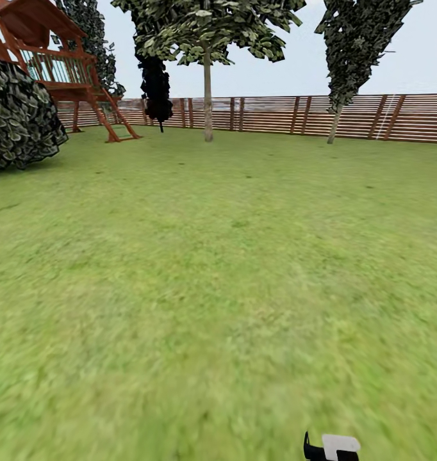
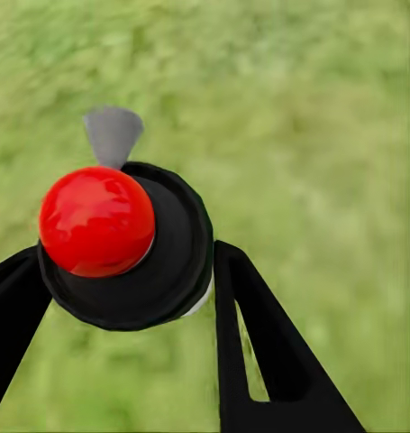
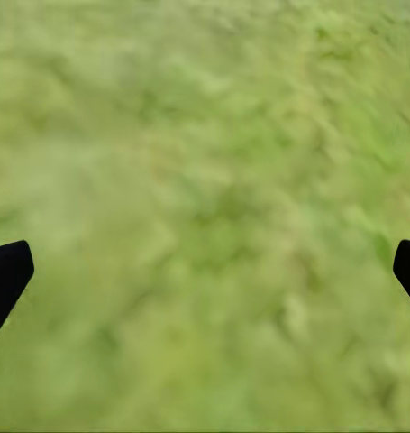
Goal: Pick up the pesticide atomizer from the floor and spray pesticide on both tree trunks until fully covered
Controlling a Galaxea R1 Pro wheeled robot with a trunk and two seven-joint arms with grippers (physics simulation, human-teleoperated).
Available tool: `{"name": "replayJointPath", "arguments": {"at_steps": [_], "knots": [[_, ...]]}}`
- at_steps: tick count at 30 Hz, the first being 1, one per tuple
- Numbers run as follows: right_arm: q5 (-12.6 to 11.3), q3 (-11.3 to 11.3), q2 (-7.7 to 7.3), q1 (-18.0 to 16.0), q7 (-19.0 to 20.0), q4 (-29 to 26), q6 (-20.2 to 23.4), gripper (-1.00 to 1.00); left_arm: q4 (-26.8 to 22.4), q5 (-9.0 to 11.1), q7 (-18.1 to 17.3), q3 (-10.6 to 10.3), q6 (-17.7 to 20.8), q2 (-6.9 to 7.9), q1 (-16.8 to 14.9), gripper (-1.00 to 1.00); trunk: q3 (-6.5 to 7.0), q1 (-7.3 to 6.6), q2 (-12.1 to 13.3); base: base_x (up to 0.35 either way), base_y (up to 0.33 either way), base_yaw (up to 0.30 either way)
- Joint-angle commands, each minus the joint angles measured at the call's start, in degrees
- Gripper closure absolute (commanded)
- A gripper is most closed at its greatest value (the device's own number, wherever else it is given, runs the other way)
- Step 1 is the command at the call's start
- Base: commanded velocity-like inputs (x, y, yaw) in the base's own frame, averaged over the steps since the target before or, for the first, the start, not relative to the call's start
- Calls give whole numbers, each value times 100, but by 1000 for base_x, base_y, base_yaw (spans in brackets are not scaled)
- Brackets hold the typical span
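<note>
The pesticide atomizer [image 2: 123, 262] is seen end-on in the left wrist view, a dark round body with a glossy red top and a grey nozzle tip. My left gripper [image 2: 123, 281] is shut on it, one black finger on each side, above blurry grass. My right gripper [image 3: 209, 262] is open over the floor [image 3: 205, 180], with nothing between its fingers. Far across the lawn stand two trees: one with a straight pale tree trunk [image 1: 207, 102], the other [image 1: 359, 45] to its right with a leaning trunk [image 1: 335, 125].
A brown slatted fence [image 1: 270, 115] closes the far side of the garden. A wooden playset [image 1: 65, 70] and a dark leafy bush [image 1: 20, 118] stand at the far left, with an all-black thin tree [image 1: 156, 83] beside them. A black-and-white robot part [image 1: 332, 447] shows at the bottom edge.
</note>
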Motion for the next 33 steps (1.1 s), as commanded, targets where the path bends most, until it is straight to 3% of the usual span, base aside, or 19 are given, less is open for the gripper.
{"name": "replayJointPath", "arguments": {"at_steps": [1,33], "knots": [[0,0,0,1,0,0,0,-100,-1,1,1,2,0,0,0,100,0,0,0,337,0,0],[0,0,0,2,0,0,1,-100,-1,1,1,2,0,0,0,100,0,0,0,337,0,0]]}}
